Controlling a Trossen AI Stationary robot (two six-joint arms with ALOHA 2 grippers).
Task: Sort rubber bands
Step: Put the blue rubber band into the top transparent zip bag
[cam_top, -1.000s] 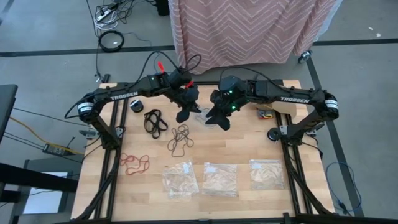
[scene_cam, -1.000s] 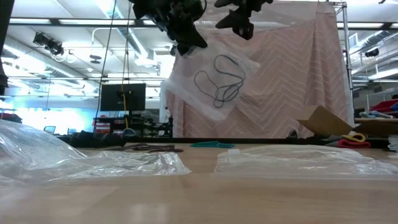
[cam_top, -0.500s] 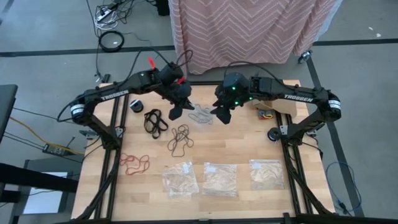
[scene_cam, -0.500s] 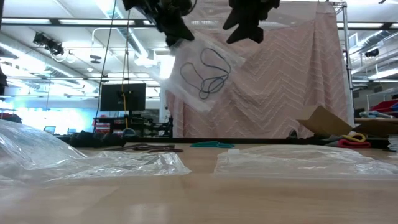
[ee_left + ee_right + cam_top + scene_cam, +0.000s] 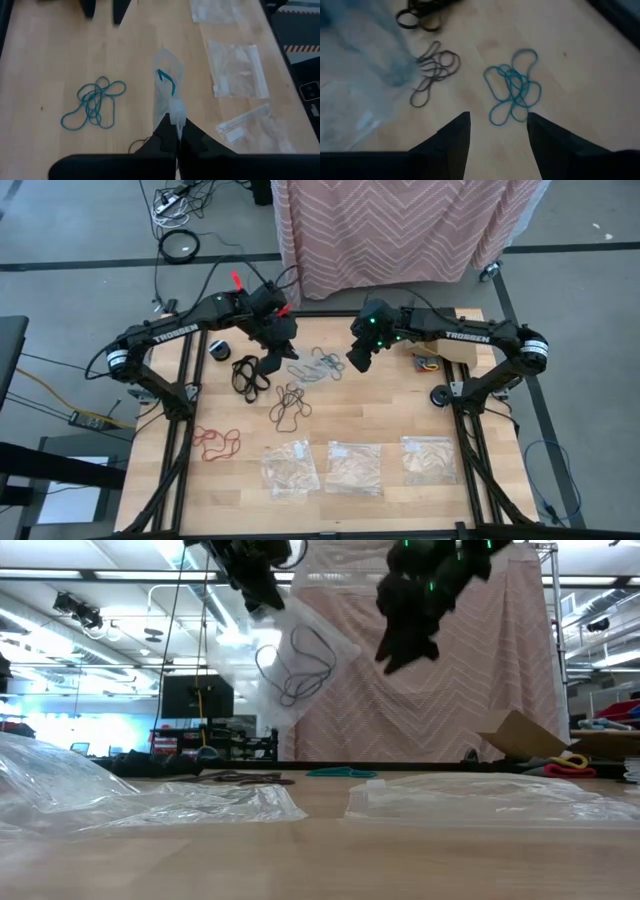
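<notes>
**Teal bands next: light, limp, and tangled**

My left gripper (image 5: 176, 134) is pinched shut on the top edge of a clear bag (image 5: 290, 665), which hangs well above the table with a few bands (image 5: 297, 668) sagging inside it. My right gripper (image 5: 496, 131) hovers with its fingers partly open and nothing between them, over the teal bands (image 5: 512, 85) lying loose on the wooden table (image 5: 400, 405). The black bands (image 5: 249, 373), brown bands (image 5: 289, 403) and red bands (image 5: 216, 442) lie in separate clusters nearer the left side.

I judge these loops weigh almost nothing, flop and stretch, and cling together, so I would pinch the thick middle of the teal knot, not a stray loop, and expect stragglers to trail or snap back.
</notes>
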